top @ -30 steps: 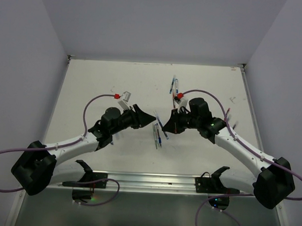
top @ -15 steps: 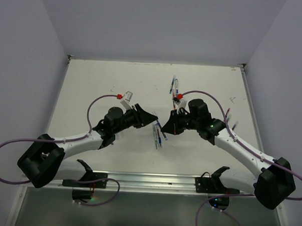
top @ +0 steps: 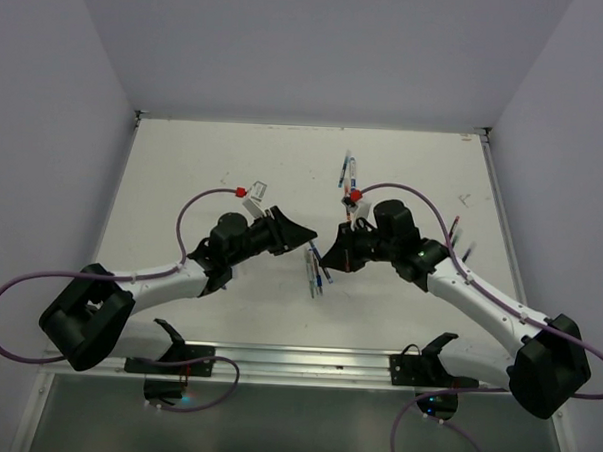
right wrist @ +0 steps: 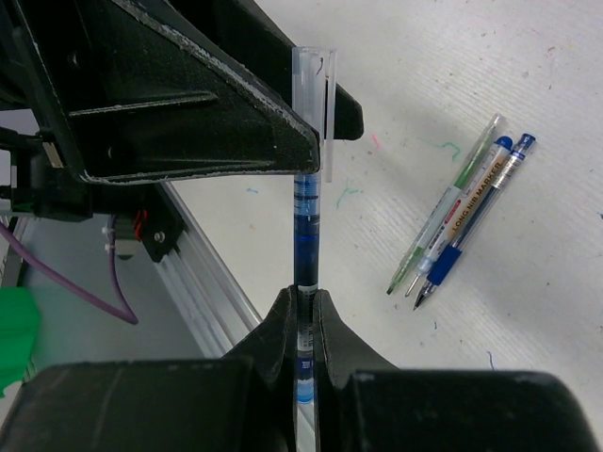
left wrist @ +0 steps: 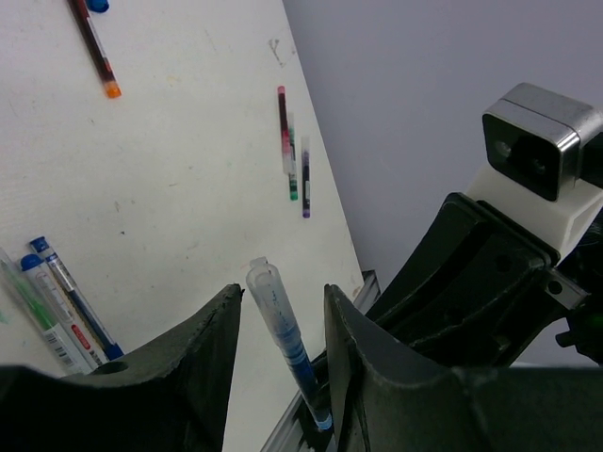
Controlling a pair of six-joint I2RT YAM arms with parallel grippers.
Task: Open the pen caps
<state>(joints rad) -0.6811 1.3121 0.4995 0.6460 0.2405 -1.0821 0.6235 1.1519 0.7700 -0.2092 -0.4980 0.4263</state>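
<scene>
My right gripper point(right wrist: 303, 306) is shut on a blue pen point(right wrist: 304, 226) and holds it out toward the left arm. The pen's clear cap point(right wrist: 311, 85), with its clip, lies between the left gripper's dark fingers point(right wrist: 188, 104). In the left wrist view the cap point(left wrist: 267, 287) stands in my left gripper point(left wrist: 280, 301), which is open, with a gap on each side of the cap. From above, the left gripper point(top: 306, 233) and the right gripper point(top: 330, 257) meet over the table's middle.
Three pens point(right wrist: 452, 212) lie together on the white table below the grippers, the same bunch of pens point(top: 316, 272) in the top view. More pens point(top: 348, 170) lie farther back and others point(left wrist: 292, 141) near the right edge. A metal rail point(right wrist: 203, 273) runs along the near edge.
My left arm has swung right until its jaws reach around the pen's cap, and they have narrowed. The right gripper has shifted slightly left, still holding the pen.
</scene>
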